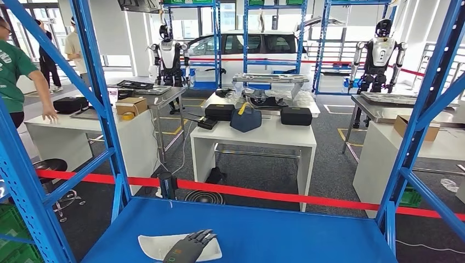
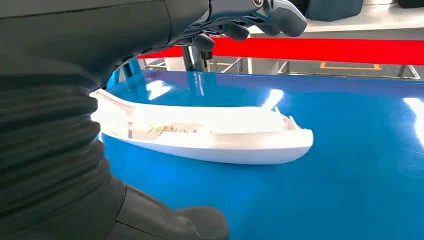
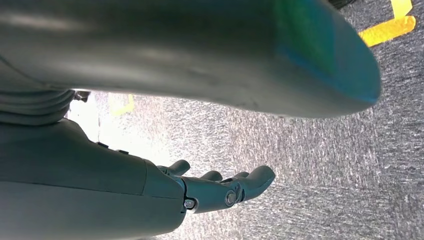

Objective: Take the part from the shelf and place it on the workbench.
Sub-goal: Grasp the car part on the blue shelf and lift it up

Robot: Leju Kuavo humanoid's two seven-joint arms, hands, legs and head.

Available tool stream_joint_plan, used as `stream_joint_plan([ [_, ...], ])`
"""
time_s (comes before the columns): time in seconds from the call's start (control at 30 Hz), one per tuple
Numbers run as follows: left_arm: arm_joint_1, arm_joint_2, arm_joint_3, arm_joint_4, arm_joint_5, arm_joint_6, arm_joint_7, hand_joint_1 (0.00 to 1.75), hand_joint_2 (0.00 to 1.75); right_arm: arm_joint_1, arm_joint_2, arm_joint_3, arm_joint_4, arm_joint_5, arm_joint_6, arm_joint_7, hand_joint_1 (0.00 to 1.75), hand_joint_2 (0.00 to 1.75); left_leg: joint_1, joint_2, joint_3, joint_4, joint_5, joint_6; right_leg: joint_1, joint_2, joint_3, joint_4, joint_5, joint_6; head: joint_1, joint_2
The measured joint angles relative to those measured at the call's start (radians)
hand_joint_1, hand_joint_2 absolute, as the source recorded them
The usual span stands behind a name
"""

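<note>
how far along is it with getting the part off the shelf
Early stage. Done: the left robot hand has reached the white part, which lies flat on the blue shelf. In hand: fingers are spread above the part, no grip closed yet. Left: grasp, lift and carry it to a workbench. The right robot hand hangs open over the floor.

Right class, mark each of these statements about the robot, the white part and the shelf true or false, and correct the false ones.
1. The white part lies on the blue shelf. True.
2. The left hand has lifted the part clear of the shelf. False: the part lies flat on the shelf, with the hand above it.
3. The right hand holds a part. False: it hangs over grey floor, holding nothing.
4. A red barrier tape runs beyond the shelf. True.
</note>
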Motion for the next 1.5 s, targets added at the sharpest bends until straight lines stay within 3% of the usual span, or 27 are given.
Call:
stream_joint_plan([
  [0.63, 0.0, -0.015, -0.013, -0.002, 0.018, 0.001, -0.017, 0.0, 1.75, 0.0, 0.0, -0.004, 0.0, 0.003, -0.001, 0.0, 0.0, 0.0, 0.001, 0.0, 0.0, 0.0, 0.0, -0.001, 0.0, 0.0, 0.0, 0.0, 0.0, 0.0, 0.0, 0.0],
  [0.77, 0.0, -0.025, -0.026, -0.003, 0.027, 0.008, 0.018, 0.0, 1.75, 0.0, 0.001, -0.007, 0.0, 0.007, -0.003, 0.0, 0.0, 0.0, 0.001, 0.0, 0.0, 0.0, 0.0, -0.001, 0.001, 0.0, 0.0, 0.0, 0.0, 0.0, 0.0, 0.0],
  [0.97, 0.006, -0.031, -0.042, 0.004, 0.011, 0.033, 0.184, 0.0, 1.75, 0.0, 0.001, -0.007, 0.0, 0.024, -0.002, 0.0, 0.0, 0.0, 0.001, 0.0, 0.0, 0.0, 0.0, 0.0, 0.001, 0.0, 0.0, 0.0, 0.0, 0.0, 0.0, 0.0],
  [1.5, 0.016, -0.031, -0.05, 0.009, 0.009, 0.038, 0.197, 0.0, 1.75, -0.001, 0.003, -0.007, 0.0, 0.026, -0.001, 0.0, 0.0, 0.0, 0.001, 0.0, 0.0, 0.0, 0.0, 0.0, 0.001, 0.0, 0.0, 0.0, 0.0, 0.0, 0.0, 0.0],
])
